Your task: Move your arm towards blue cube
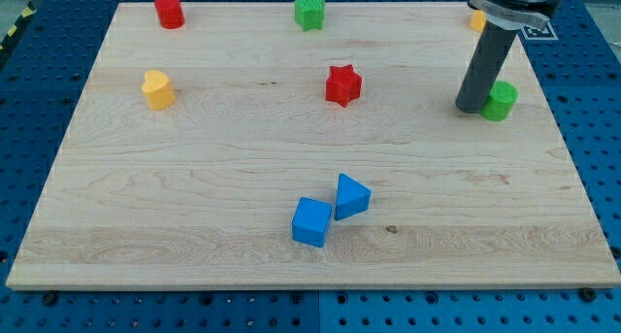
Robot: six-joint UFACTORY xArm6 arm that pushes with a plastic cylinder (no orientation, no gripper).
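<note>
approach step barely begun: our tip (471, 107) beside green block (501, 100), far from blue cube (311, 221); next, slide toward view's bottom-left. no claw fitted, nothing held.

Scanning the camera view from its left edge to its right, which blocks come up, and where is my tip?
Yellow block → red cylinder → green star → blue cube → red star → blue triangular block → my tip → green cylinder.
</note>
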